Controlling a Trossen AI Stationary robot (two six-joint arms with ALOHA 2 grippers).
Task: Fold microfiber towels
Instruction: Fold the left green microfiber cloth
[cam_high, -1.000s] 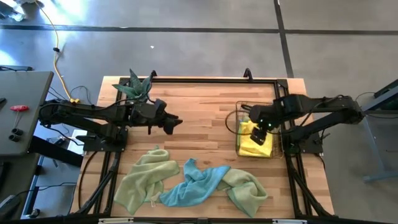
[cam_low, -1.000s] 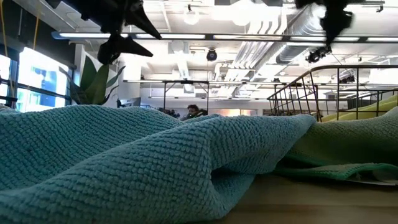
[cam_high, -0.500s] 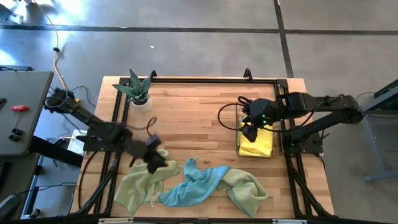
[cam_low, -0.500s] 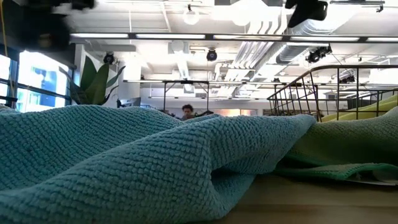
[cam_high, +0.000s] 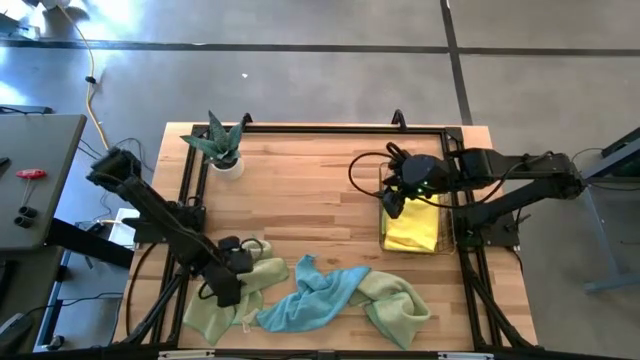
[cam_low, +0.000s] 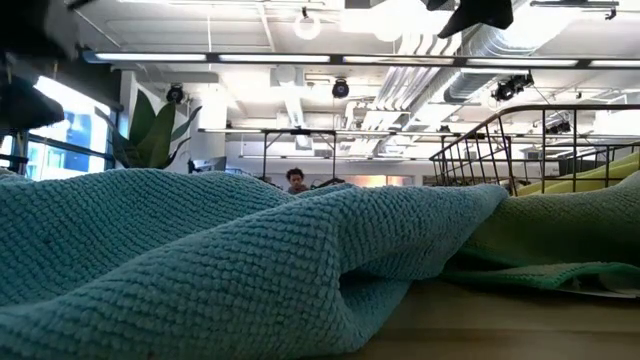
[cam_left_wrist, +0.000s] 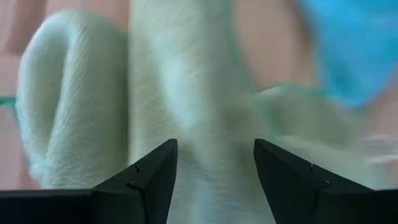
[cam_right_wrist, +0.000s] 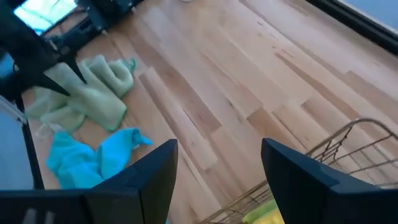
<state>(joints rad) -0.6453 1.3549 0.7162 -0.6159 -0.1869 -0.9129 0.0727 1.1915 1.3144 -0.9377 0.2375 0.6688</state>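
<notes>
Three microfiber towels lie crumpled along the table's near side: a pale green towel (cam_high: 222, 298) at the left, a light blue towel (cam_high: 310, 295) in the middle and a green towel (cam_high: 398, 306) at the right. A yellow towel (cam_high: 412, 230) lies in the copper wire basket (cam_high: 452, 215) at the right. My left gripper (cam_high: 226, 287) points steeply down, open, close above the pale green towel (cam_left_wrist: 186, 81), its fingers astride a ridge of the cloth. My right gripper (cam_high: 393, 200) hangs open, high over the basket's left edge.
A potted plant (cam_high: 222, 148) stands at the table's far left corner. Bare wood (cam_high: 310, 200) lies between the plant, the basket and the towels. In the low view the blue towel (cam_low: 250, 250) fills the foreground. A grey side table (cam_high: 35, 175) stands to the left.
My left gripper has swung from beside the plant toward the table's near edge and down, tipping to point at the pale green towel, still open. My right gripper has risen a little from over the yellow towel and tipped up toward level. The towels have not moved.
</notes>
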